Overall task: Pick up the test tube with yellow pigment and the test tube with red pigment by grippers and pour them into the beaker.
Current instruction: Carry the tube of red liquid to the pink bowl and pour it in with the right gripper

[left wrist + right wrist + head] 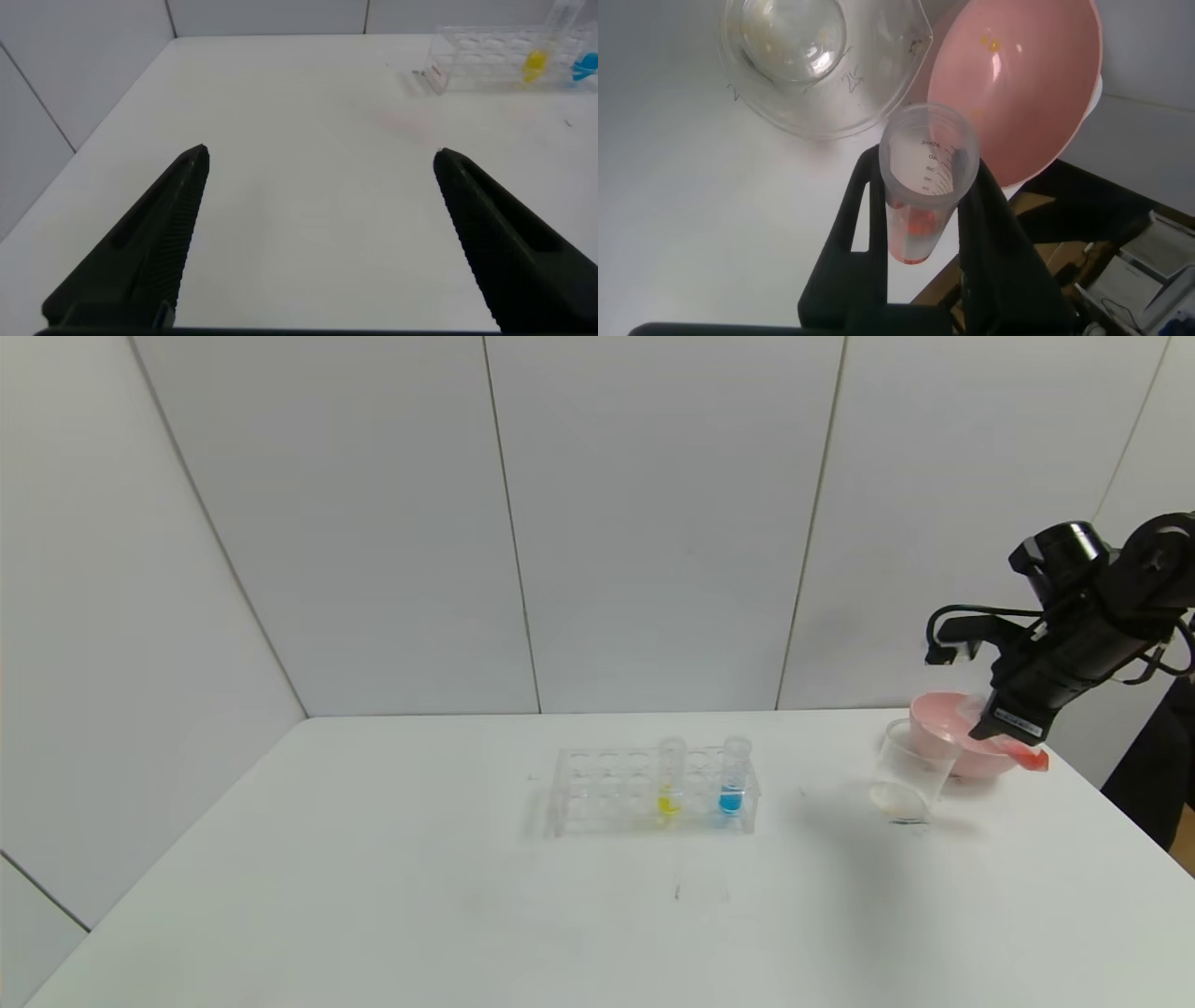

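My right gripper (1006, 733) is shut on the test tube with red pigment (1030, 760) and holds it tilted, open end toward the beaker (910, 773), red tip away from it. In the right wrist view the tube (924, 201) sits between the fingers (862, 215), its mouth near the beaker's rim (878, 103). The beaker holds a little pale liquid. The test tube with yellow pigment (669, 777) stands in the clear rack (602, 793) mid-table, also seen in the left wrist view (534, 62). My left gripper (322, 151) is open and empty over bare table.
A pink bowl (934, 719) stands just behind the beaker near the table's right edge; it also shows in the right wrist view (1018, 84). A blue-tipped tube (734, 777) stands in the rack beside the yellow one. White wall panels close the back.
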{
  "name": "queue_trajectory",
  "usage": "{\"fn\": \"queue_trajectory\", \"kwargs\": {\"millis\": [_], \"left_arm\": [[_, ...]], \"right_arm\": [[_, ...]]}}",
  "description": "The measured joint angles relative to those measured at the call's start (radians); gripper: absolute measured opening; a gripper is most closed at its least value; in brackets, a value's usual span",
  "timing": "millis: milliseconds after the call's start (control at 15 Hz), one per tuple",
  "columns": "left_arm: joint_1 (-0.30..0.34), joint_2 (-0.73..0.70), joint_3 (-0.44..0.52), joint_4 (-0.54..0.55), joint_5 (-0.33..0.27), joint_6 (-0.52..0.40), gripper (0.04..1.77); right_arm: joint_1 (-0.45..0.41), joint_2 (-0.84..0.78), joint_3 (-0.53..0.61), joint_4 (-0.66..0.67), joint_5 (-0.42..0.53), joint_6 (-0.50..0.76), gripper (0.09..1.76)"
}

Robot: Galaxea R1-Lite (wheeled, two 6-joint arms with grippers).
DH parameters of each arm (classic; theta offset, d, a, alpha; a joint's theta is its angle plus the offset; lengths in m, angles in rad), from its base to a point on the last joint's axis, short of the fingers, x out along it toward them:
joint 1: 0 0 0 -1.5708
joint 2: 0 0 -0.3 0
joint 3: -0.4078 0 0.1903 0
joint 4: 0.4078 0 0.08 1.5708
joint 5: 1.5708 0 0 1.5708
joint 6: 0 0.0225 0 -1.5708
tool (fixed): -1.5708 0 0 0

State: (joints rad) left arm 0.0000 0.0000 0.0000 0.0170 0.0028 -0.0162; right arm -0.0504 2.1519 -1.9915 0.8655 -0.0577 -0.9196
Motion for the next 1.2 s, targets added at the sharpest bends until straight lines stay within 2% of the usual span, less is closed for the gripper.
{"fn": "queue_trajectory", "kwargs": {"millis": [533, 867, 1200], "left_arm": [[0.000, 0.000, 0.000, 0.000, 0.000, 0.000, 1.72], [0.000, 0.000, 0.000, 0.000, 0.000, 0.000, 1.72], [0.000, 0.000, 0.000, 0.000, 0.000, 0.000, 1.72]], "right_arm": [[0.043, 0.011, -0.007, -0.025, -0.147, -0.045, 0.50], [0.065, 0.011, -0.007, -0.002, -0.158, -0.072, 0.50], [0.100, 0.013, -0.007, -0.006, -0.245, -0.115, 0.50]]}}
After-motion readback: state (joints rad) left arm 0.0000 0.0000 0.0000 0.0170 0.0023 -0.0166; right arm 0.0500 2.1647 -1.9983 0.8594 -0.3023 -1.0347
